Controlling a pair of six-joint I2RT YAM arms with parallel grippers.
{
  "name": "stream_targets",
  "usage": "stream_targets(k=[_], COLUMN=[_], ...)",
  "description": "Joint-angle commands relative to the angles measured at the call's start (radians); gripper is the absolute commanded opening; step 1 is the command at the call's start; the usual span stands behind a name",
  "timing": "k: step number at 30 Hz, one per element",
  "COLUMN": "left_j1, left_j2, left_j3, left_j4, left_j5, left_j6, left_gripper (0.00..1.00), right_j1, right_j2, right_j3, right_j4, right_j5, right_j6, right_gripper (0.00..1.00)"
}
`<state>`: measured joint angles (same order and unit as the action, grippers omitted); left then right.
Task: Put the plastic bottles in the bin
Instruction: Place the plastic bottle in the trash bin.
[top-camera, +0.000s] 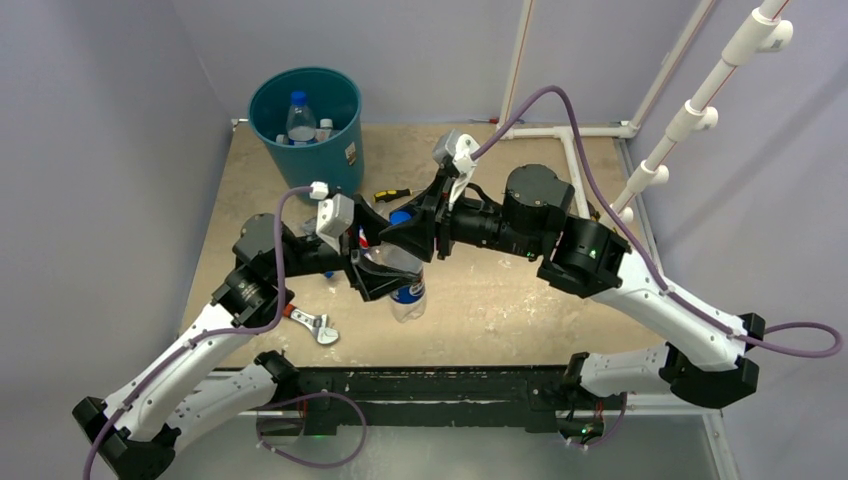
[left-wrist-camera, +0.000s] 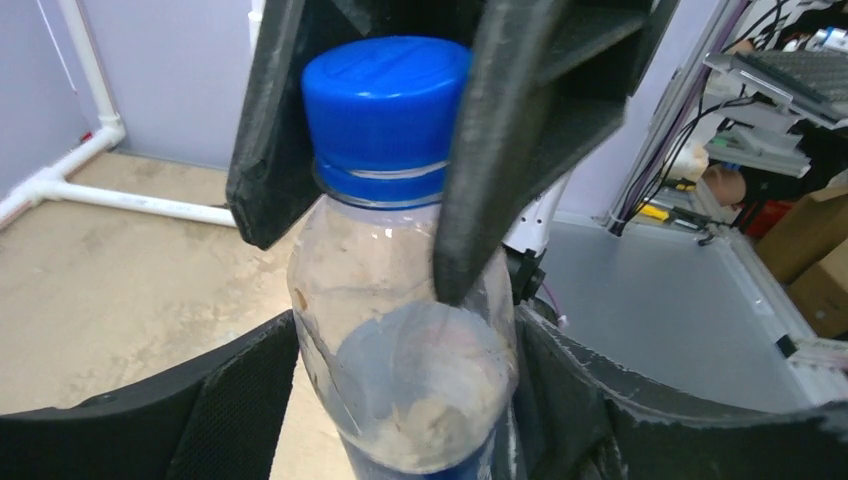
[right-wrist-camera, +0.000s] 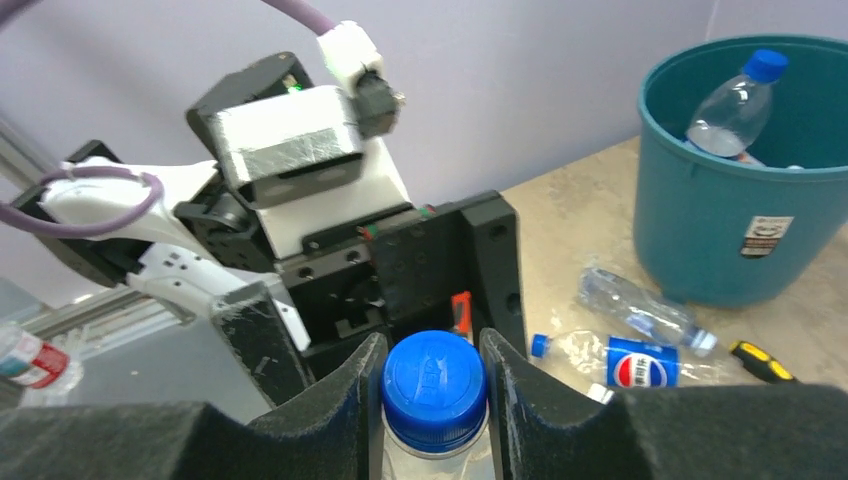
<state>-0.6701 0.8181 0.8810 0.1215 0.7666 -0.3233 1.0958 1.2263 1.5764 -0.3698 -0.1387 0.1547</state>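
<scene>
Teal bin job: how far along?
Done: clear plastic bottles sit in the round teal plastic bin. In hand: one blue-capped clear bottle, right gripper on its cap, left gripper around its body. Left: a Pepsi-labelled bottle and a second clear bottle lie beside the bin.

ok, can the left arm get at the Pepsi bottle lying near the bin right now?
Probably not: the left gripper straddles the held bottle, which the right gripper pinches by its cap. Nothing covers the lying Pepsi bottle.
</scene>
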Motion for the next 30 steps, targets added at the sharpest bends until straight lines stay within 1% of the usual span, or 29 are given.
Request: stream_targets(k=[1, 3, 6, 10, 12, 14, 17, 18, 19, 21, 22, 23, 24, 25, 28, 30], left_j1=[-0.003, -0.004, -0.005, -0.005, -0.005, -0.005, -0.006, -0.005, -0.005, -0.005, -0.005, -0.005, -0.005, -0.005, -0.005, -0.005], left_j2=[0.007, -0.001, -0.017, -0.027, -0.031, -0.038, -0.048, -0.053, -0.056, -0.06, -0.06, -0.06, -0.06, -0.06, -0.063, -0.059], left_j3=[-0.02, -0.025, -0.033, -0.047, -0.049, -0.05, -0.051, -0.051, -0.049, -0.043, -0.037, -0.031, -0.025, -0.018, 0.003, 0.033], left_j4=[0.049, 0.055, 0.069, 0.106, 0.109, 0.108, 0.112, 0.116, 0.117, 0.119, 0.117, 0.115, 0.111, 0.107, 0.091, 0.081], left_j5=[-0.011, -0.016, -0.016, -0.006, -0.009, -0.016, -0.019, -0.023, -0.03, -0.045, -0.052, -0.062, -0.074, -0.092, -0.188, -0.286], left_j6=[-0.018, -0.02, -0.028, -0.046, -0.047, -0.045, -0.044, -0.047, -0.046, -0.044, -0.042, -0.038, -0.033, -0.024, 0.012, 0.045], left_gripper=[0.78, 0.81, 0.79, 0.63, 0.53, 0.41, 0.32, 0.29, 0.26, 0.24, 0.24, 0.23, 0.23, 0.22, 0.19, 0.15], right_j1=[0.004, 0.003, 0.002, 0.001, 0.001, 0.001, 0.001, 0.001, 0.001, 0.001, 0.001, 0.002, 0.002, 0.001, 0.002, 0.003], right_j2=[-0.001, -0.008, -0.019, -0.032, -0.034, -0.033, -0.035, -0.038, -0.044, -0.053, -0.059, -0.068, -0.081, -0.096, -0.171, -0.252], right_j3=[0.013, -0.008, -0.035, -0.064, -0.071, -0.072, -0.072, -0.072, -0.072, -0.067, -0.065, -0.065, -0.064, -0.066, -0.114, -0.189], right_j4=[0.124, 0.146, 0.181, 0.226, 0.237, 0.238, 0.235, 0.233, 0.231, 0.218, 0.212, 0.204, 0.196, 0.187, 0.2, 0.256], right_j5=[-0.084, -0.081, -0.073, -0.066, -0.062, -0.061, -0.065, -0.065, -0.067, -0.066, -0.06, -0.05, -0.035, -0.018, 0.065, 0.168], right_j6=[0.063, 0.068, 0.075, 0.08, 0.082, 0.081, 0.079, 0.077, 0.078, 0.077, 0.076, 0.076, 0.074, 0.073, 0.071, 0.07], right_gripper=[0.0, 0.0, 0.0, 0.0, 0.0, 0.0, 0.0, 0.07, 0.23, 0.59, 0.68, 0.79, 0.94, 0.98, 0.99, 0.99])
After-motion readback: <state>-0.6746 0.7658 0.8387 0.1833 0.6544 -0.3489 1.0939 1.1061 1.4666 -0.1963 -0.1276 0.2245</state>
